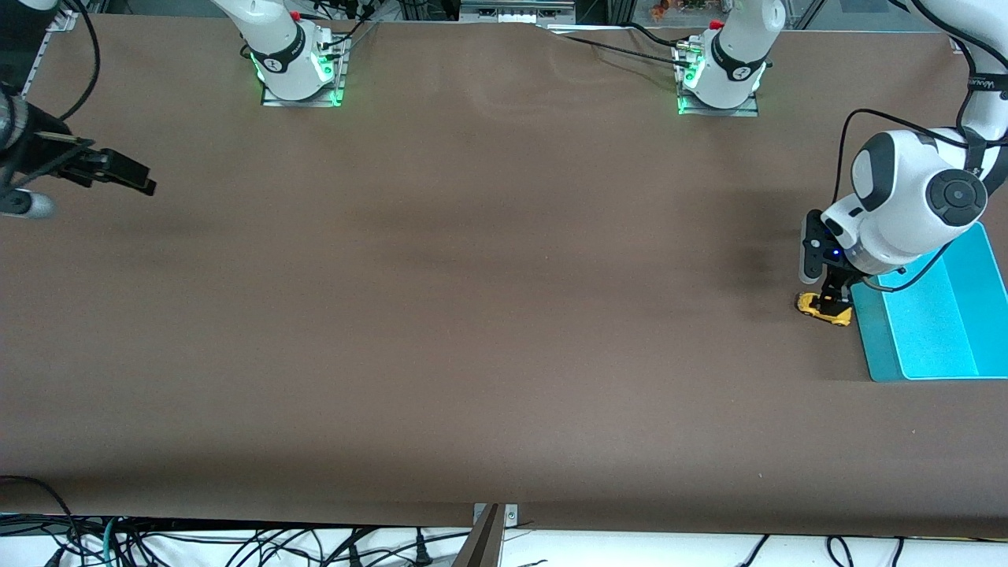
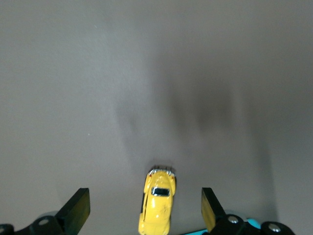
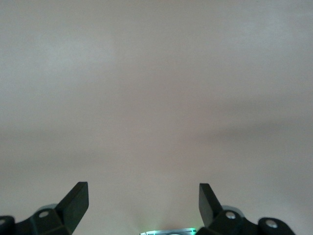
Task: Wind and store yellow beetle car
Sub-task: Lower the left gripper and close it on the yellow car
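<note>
The yellow beetle car point(image 1: 824, 308) is being seen on the brown table point(image 1: 472, 315), at the left arm's end, just beside the turquoise bin point(image 1: 937, 323) and touching or nearly touching its nearest wall. In the left wrist view the car point(image 2: 157, 205) is being shown standing on its wheels on the tabletop, its rounded roof and dark window facing up, in the gap between the two dark fingers point(image 2: 76, 209).

The left gripper point(image 1: 833, 299) is being moved well above the table, right over the car, its fingers spread wide apart with clear table showing between each finger and the car's sides; nothing is being gripped. The white wrist of the left arm is being seen above the bin's edge.

The right gripper point(image 1: 118, 172) is being moved over the table's edge at the right arm's end, well apart from the car. In the right wrist view its fingers point(image 3: 76, 200) are being shown spread apart, with bare tabletop and, at the bottom edge, part of a green-lit metal base between them.
</note>
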`<action>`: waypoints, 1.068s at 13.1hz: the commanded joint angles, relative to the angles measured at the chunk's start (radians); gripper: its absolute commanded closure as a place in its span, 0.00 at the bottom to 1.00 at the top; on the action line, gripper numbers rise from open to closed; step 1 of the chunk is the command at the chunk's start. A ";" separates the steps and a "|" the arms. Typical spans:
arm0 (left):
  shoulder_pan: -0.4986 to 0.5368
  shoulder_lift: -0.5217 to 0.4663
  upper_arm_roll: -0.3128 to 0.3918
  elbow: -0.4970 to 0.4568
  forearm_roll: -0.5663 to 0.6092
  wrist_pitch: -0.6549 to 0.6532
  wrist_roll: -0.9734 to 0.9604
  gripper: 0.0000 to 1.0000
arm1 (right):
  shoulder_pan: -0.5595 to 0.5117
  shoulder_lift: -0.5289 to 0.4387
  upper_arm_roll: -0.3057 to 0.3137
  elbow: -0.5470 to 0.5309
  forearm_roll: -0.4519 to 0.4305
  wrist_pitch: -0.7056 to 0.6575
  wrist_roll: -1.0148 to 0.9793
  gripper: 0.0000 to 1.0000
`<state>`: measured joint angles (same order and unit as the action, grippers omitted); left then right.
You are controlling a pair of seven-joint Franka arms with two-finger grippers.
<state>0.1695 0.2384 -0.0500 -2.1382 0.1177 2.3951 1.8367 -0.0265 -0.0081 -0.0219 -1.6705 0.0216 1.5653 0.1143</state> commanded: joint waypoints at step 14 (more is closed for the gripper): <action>0.117 0.165 0.025 -0.078 0.014 0.312 0.171 0.00 | -0.032 0.016 -0.007 0.034 0.012 0.070 0.015 0.00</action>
<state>0.2870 0.3778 -0.0232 -2.2245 0.1177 2.6724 1.9923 -0.0271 0.0010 -0.0615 -1.6608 0.0226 1.6410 0.1196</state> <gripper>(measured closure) 0.000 0.000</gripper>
